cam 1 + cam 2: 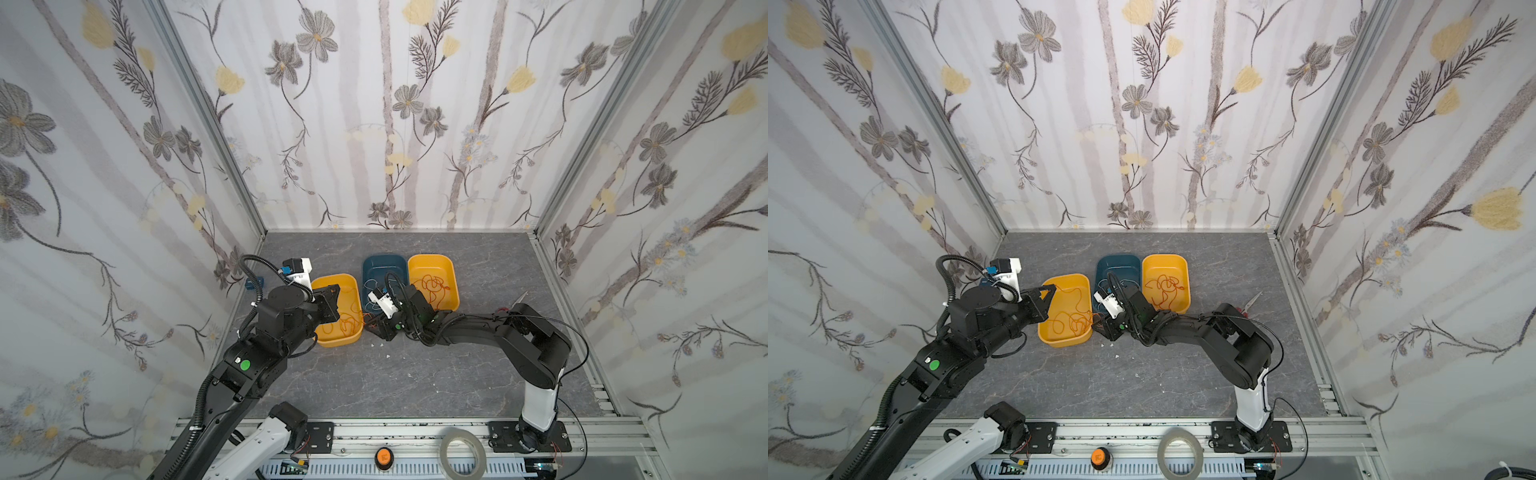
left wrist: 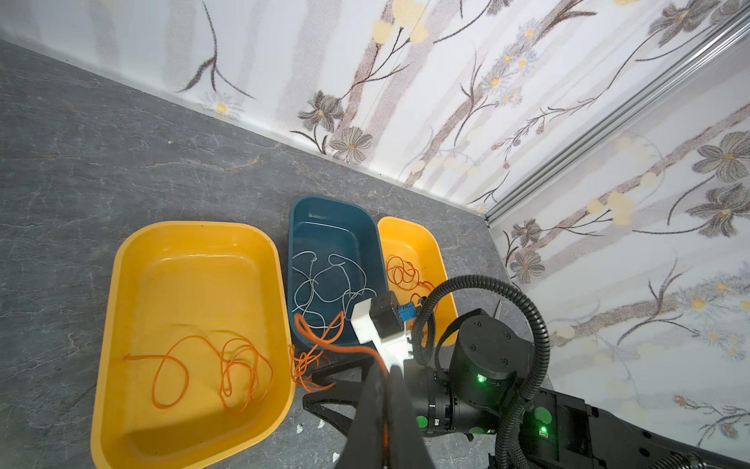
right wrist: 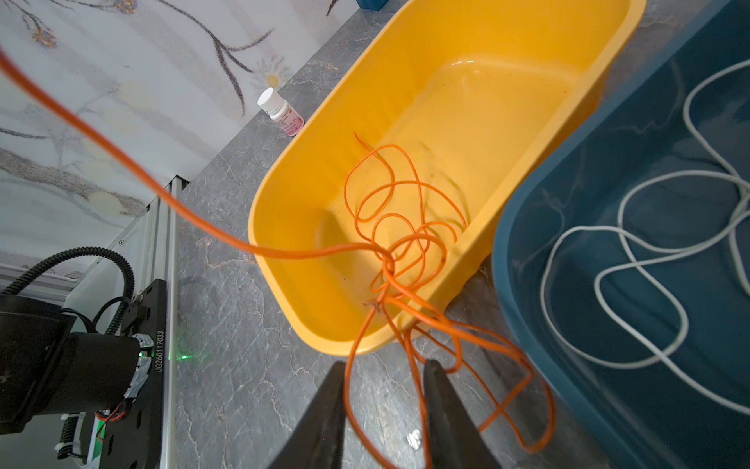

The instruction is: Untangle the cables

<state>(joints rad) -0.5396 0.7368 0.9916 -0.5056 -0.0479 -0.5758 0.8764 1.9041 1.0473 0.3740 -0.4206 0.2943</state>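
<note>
left gripper (image 2: 385, 377): clamped on orange cable (image 3: 389, 260) | right gripper (image 3: 385, 367): part-open astride its strands, gripping none | cable: thin, curly, knotted

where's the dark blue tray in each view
In a top view: dark blue tray, mid-table.
In a top view: same spot.
Left wrist: mid-picture, white cable inside.
Right wrist: along one edge, white cable inside.
Shared landmark: nearer yellow tray beside it, orange cable inside.
</note>
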